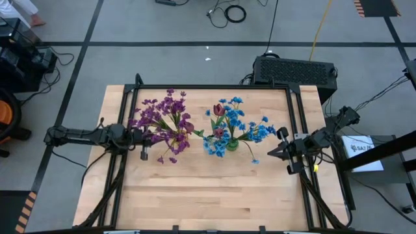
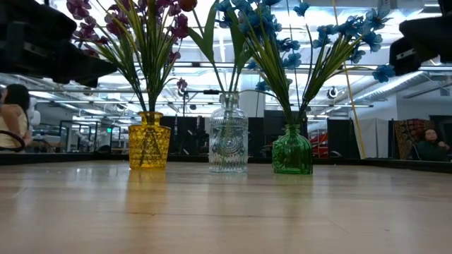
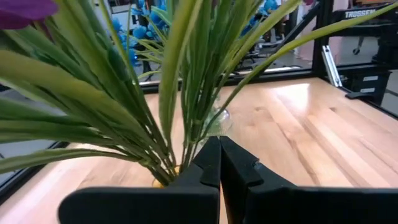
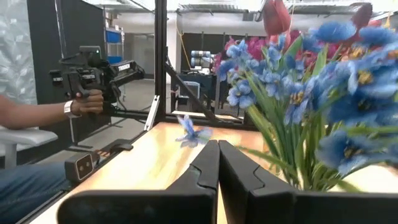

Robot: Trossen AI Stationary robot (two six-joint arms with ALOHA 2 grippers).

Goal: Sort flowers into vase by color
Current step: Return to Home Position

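Snag hazard beside both bouquets, sorting apparently finished.
Holding left claw (image 3: 219, 147) pressed shut and empty just beside stems of purple flowers (image 1: 162, 120) in yellow vase (image 2: 149, 143); holding right claw (image 4: 217, 149) likewise near blue flowers (image 1: 235, 121) in green vase (image 2: 292, 152); risking hooking leaves and toppling a vase on table (image 1: 214, 195) when withdrawing.

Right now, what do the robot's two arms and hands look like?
The left arm and right arm are slim, dark and jointed. The left hand and right hand each end in two matte black fingers, broad at the base and tapering to a blunt wedge. A small yellow spot shows by the right wrist.
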